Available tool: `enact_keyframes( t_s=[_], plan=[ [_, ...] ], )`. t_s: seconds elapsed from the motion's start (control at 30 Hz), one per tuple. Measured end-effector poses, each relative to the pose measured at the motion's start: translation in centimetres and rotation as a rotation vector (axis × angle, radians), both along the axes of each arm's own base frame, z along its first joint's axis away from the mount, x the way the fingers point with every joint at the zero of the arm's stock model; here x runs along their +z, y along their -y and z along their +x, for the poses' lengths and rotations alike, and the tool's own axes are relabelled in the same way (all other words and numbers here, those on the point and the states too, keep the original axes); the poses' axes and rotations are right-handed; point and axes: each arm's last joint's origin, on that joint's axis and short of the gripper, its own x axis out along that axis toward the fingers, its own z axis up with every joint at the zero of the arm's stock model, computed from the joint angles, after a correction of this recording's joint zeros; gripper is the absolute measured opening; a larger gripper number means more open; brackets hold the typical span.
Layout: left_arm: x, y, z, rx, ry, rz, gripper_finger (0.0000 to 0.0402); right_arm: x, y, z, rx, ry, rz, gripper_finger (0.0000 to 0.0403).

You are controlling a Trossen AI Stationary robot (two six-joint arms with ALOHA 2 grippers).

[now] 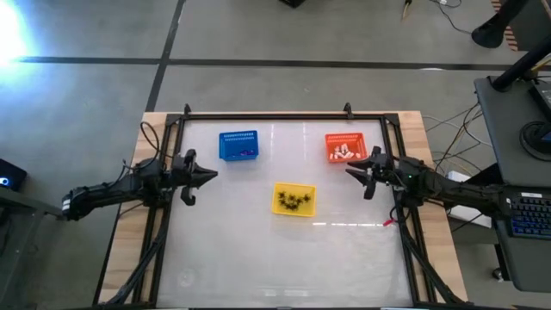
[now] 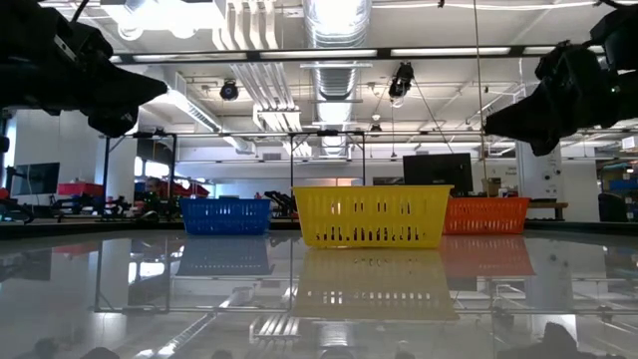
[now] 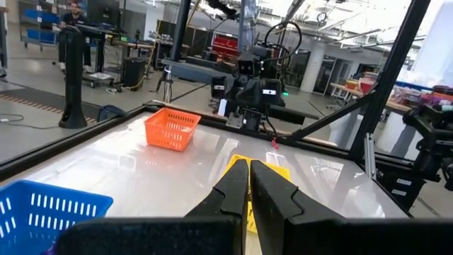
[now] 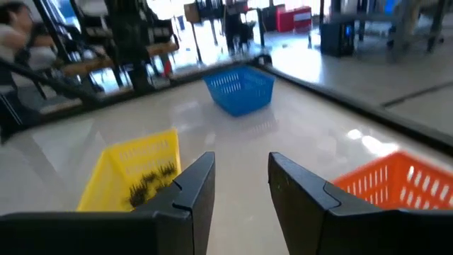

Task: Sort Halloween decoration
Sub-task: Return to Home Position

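Note:
Three small baskets stand on the white table. The blue basket point(image 1: 238, 145) holds purple trinkets point(image 1: 244, 154), the orange basket point(image 1: 345, 147) holds white trinkets point(image 1: 342, 154), and the yellow basket point(image 1: 294, 199) holds black spider-like trinkets point(image 1: 294, 201). My left gripper point(image 1: 211, 174) hovers raised at the table's left side, left of the yellow basket, its fingers shut point(image 3: 249, 185). My right gripper point(image 1: 350, 170) hovers raised at the right side, just near the orange basket, fingers open point(image 4: 241, 185). Both grippers are empty.
A black frame point(image 1: 267, 115) runs around the table's edges. The glossy table top point(image 1: 258, 258) lies bare toward the near edge. A small red piece point(image 1: 388, 223) sits by the right rail. A person point(image 4: 18, 32) shows in the room behind.

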Motion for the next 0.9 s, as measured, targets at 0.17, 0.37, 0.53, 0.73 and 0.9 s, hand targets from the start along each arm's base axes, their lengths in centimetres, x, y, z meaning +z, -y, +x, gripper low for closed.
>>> enact_keyframes(
  t_s=[0.17, 0.37, 0.53, 0.73, 0.9],
  plan=[
    [0.0, 0.0, 0.0, 0.0, 0.0, 0.0, 0.0, 1.1, -0.2, -0.8, 0.0, 0.128, -0.036, 0.0128],
    [0.0, 0.0, 0.0, 0.0, -0.002, 0.0, 0.0, 1.5, -0.2, -0.8, -0.003, 0.176, -0.049, 0.0132],
    [0.0, 0.0, 0.0, 0.0, -0.005, -0.001, 0.0, 1.2, -0.2, -0.8, -0.003, 0.17, -0.048, 0.0127],
    [0.0, 0.0, 0.1, 0.0, -0.007, -0.002, 0.0, 1.1, -0.2, -0.8, 0.0, 0.17, -0.048, 0.0128],
    [0.0, 0.0, 0.1, 0.0, -0.01, -0.002, 0.0, 1.1, -0.2, -0.7, 0.0, 0.165, -0.046, 0.0133]
  ],
)
